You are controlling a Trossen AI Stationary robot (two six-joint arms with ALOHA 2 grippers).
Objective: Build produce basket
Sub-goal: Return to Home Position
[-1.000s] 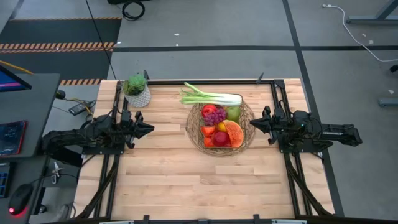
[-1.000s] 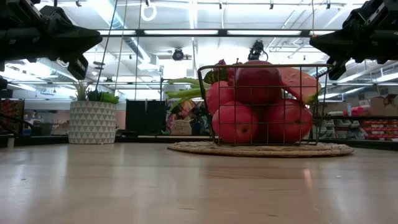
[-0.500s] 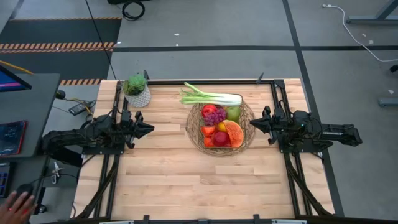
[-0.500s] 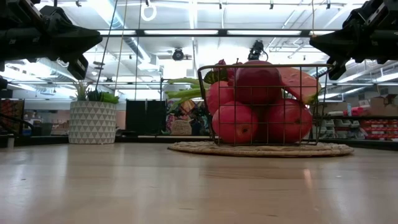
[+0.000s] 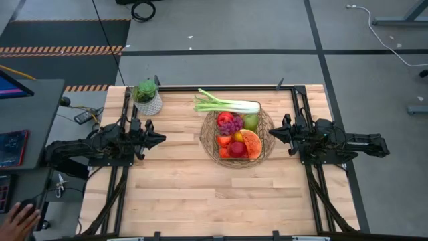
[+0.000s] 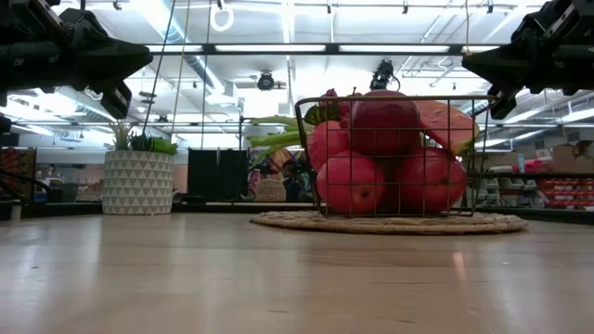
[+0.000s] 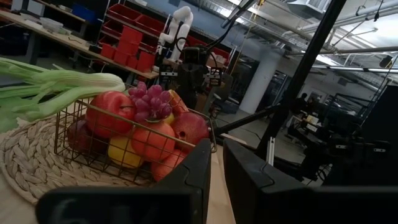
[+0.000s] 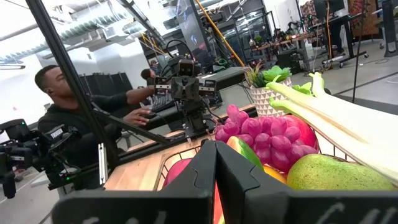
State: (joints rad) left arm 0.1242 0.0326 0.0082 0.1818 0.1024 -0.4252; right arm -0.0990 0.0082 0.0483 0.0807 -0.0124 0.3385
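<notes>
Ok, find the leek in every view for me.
High view: leek along the basket's far edge.
Low view: leek showing left of the wires.
Left wrist view: leek beside the red apple.
Right wrist view: leek beside the green pear.
Shared landmark: the basket.

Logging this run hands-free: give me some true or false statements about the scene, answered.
1. The purple grapes lie in the basket. True.
2. The left gripper holds an apple. False: it hovers empty, left of the basket.
3. The potted plant stands on the left arm's side. True.
4. The watermelon slice lies outside the basket. False: it is inside.
5. The right gripper hovers right of the basket. True.
</notes>
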